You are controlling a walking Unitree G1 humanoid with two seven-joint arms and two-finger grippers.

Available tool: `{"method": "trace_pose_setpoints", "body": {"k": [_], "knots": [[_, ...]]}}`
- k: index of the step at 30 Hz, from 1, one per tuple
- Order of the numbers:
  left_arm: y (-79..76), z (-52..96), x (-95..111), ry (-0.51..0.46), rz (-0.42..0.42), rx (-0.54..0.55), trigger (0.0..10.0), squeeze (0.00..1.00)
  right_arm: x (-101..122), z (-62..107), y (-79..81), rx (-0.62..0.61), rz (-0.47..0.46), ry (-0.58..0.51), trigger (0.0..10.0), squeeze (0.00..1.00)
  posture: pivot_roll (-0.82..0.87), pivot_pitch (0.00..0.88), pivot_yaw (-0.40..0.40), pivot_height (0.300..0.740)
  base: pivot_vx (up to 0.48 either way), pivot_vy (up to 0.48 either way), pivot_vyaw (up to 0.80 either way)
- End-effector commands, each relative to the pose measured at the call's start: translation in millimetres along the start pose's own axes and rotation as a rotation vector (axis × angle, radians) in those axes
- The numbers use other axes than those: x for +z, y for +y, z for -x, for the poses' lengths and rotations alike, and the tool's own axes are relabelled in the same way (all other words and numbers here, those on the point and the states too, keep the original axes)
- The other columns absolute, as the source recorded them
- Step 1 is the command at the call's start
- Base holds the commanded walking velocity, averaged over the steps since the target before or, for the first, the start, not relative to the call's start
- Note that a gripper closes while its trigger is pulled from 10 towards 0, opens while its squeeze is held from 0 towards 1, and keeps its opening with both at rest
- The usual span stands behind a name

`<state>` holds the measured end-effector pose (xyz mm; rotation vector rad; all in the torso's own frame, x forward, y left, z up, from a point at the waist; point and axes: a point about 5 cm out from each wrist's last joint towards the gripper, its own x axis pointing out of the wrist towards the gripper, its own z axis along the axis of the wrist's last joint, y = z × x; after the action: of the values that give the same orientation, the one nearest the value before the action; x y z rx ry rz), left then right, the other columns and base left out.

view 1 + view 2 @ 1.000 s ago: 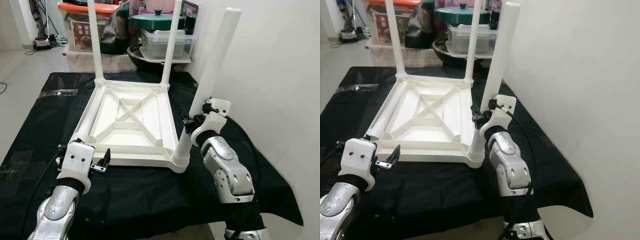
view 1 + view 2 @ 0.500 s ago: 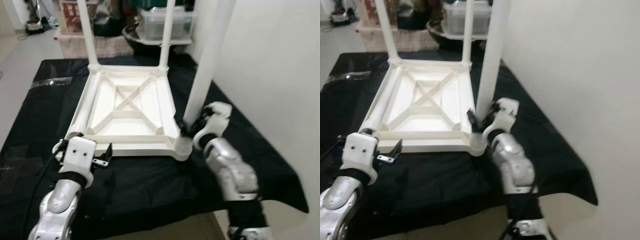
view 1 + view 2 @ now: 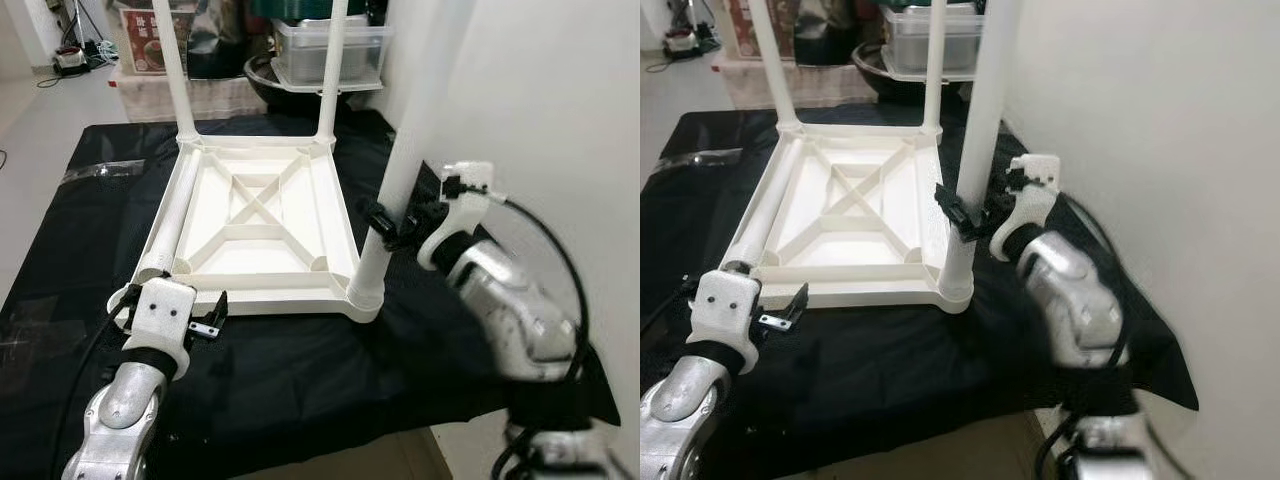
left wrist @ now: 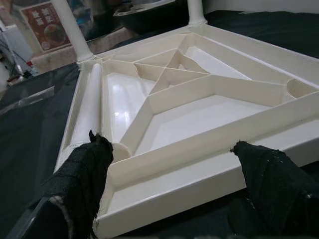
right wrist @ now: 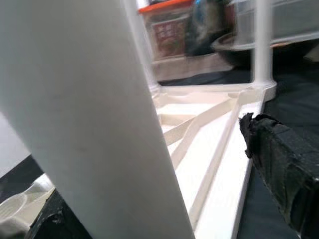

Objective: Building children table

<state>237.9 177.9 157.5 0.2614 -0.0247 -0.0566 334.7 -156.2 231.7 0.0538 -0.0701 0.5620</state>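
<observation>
Here, a white plastic children's table top (image 3: 262, 230) lies upside down on a black cloth (image 3: 300, 380), its cross-braced underside facing up. Two white legs (image 3: 180, 75) stand upright in the far corners, and a loose leg (image 3: 170, 225) lies along the left side of the frame. At the near right corner a third white leg (image 3: 405, 170) stands in its socket, and the right gripper (image 3: 392, 225) is closed around its lower part. The left gripper (image 3: 205, 325) hovers just at the near left edge of the table top, fingers (image 4: 82, 174) spread wide and grasping nothing. Storage boxes (image 3: 330, 50) stand behind the cloth.
</observation>
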Motion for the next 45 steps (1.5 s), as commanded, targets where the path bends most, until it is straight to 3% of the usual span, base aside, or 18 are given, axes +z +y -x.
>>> {"method": "trace_pose_setpoints", "body": {"k": [1, 2, 3, 5, 6, 8, 10, 13, 20, 21, 24, 25, 33, 37, 39, 43, 44, 45], "knots": [[-0.8, -0.1, -2, 0.006, -0.012, -0.014, 10.0, 0.0, -3, 0.4, -2.0, 0.015, -0.015, -0.001, 10.0, 1.0, 0.04, 0.0, -0.062, 0.74, 0.0, 0.0, 0.0], [-1.4, -1.0, -2, 0.005, -0.012, -0.018, 10.0, 0.0, -3, -0.8, -10.9, 0.046, -0.014, 0.005, 10.0, 0.84, 0.05, 0.0, -0.065, 0.74, 0.0, 0.0, 0.0], [-1.8, -1.7, -2, 0.002, -0.01, -0.02, 10.0, 0.0, -3, -1.3, -19.8, 0.078, -0.011, 0.012, 10.0, 0.22, 0.05, 0.0, -0.066, 0.74, 0.0, 0.0, 0.0], [-1.8, -1.7, -2, 0.002, -0.01, -0.02, 10.0, 0.0, -3, -1.3, -19.8, 0.078, -0.011, 0.012, 10.0, 0.22, 0.05, 0.0, -0.066, 0.74, 0.0, 0.0, 0.0], [-1.9, -2.1, -2, 0.001, -0.01, -0.021, 10.0, 0.0, -3, -2.1, -27.0, 0.116, -0.017, 0.023, 10.0, 0.0, 0.05, 0.0, -0.067, 0.74, 0.0, 0.0, 0.0], [-1.9, -2.1, -2, 0.001, -0.01, -0.021, 10.0, 0.0, -3, -2.1, -27.0, 0.116, -0.017, 0.023, 10.0, 0.0, 0.05, 0.0, -0.067, 0.74, 0.0, 0.0, 0.0], [-2.4, -2.4, -2, -0.001, -0.008, -0.021, 10.0, 0.0, 0, -6.1, -42.6, 0.168, -0.01, 0.037, 10.0, 0.0, 0.06, 0.0, -0.075, 0.74, 0.0, 0.0, 0.0], [-3.0, -2.4, -2, -0.003, -0.008, -0.021, 10.0, 0.0, 3, -9.1, -51.6, 0.172, -0.001, 0.033, 10.0, 0.0, 0.07, 0.0, -0.08, 0.74, 0.0, 0.0, 0.0], [-3.8, -3.2, -2, -0.005, -0.012, -0.026, 10.0, 0.0, 4, -14.4, -58.7, 0.221, -0.009, 0.027, 10.0, 0.0, 0.08, 0.0, -0.084, 0.74, 0.0, 0.0, 0.0], [-3.9, -3.4, -2, -0.005, -0.012, -0.027, 10.0, 0.0, 3, -15.3, -60.0, 0.236, -0.008, 0.029, 7.0, 0.0, 0.08, 0.0, -0.084, 0.74, 0.0, 0.0, 0.0], [-4.1, -3.7, -2, -0.006, -0.013, -0.027, 10.0, 0.0, 2, -15.9, -60.9, 0.246, -0.007, 0.031, 7.0, 0.0, 0.09, 0.0, -0.092, 0.74, 0.0, 0.0, 0.0], [-4.2, -3.8, -2, -0.006, -0.014, -0.027, 10.0, 0.0, 0, -16.2, -61.5, 0.258, -0.012, 0.034, 0.0, 0.0, 0.09, 0.0, -0.092, 0.74, 0.0, 0.0, 0.0], [-4.6, -3.5, -1, -0.009, -0.015, -0.022, 10.0, 0.0, -7, -16.7, -62.0, 0.285, -0.061, 0.024, 0.0, 0.0, 0.09, 0.0, -0.098, 0.74, 0.0, 0.0, 0.0], [-4.6, -3.2, -1, -0.009, -0.015, -0.023, 10.0, 0.0, -17, -19.2, -60.3, 0.218, -0.099, 0.021, 0.0, 0.0, 0.09, 0.0, -0.096, 0.74, 0.0, 0.0, 0.0], [-4.3, -3.2, -2, -0.008, -0.015, -0.025, 10.0, 0.0, -26, -22.9, -57.9, 0.081, -0.138, 0.024, 0.0, 0.0, 0.09, 0.0, -0.095, 0.74, 0.0, 0.0, 0.0], [-4.3, -3.2, -2, -0.008, -0.015, -0.025, 10.0, 0.0, -26, -22.9, -57.9, 0.081, -0.138, 0.024, 0.0, 0.0, 0.09, 0.0, -0.095, 0.74, 0.0, 0.0, 0.0], [-3.2, -3.1, -4, 0.0, -0.012, -0.022, 10.0, 0.0, -44, -26.1, -46.8, -0.23, -0.191, 0.056, 0.0, 0.0, 0.08, 0.0, -0.09, 0.74, 0.0, 0.0, 0.0], [-3.2, -3.1, -4, 0.0, -0.012, -0.022, 10.0, 0.0, -44, -26.1, -46.8, -0.23, -0.191, 0.056, 0.0, 0.0, 0.08, 0.0, -0.09, 0.74, 0.0, 0.0, 0.0]]}}
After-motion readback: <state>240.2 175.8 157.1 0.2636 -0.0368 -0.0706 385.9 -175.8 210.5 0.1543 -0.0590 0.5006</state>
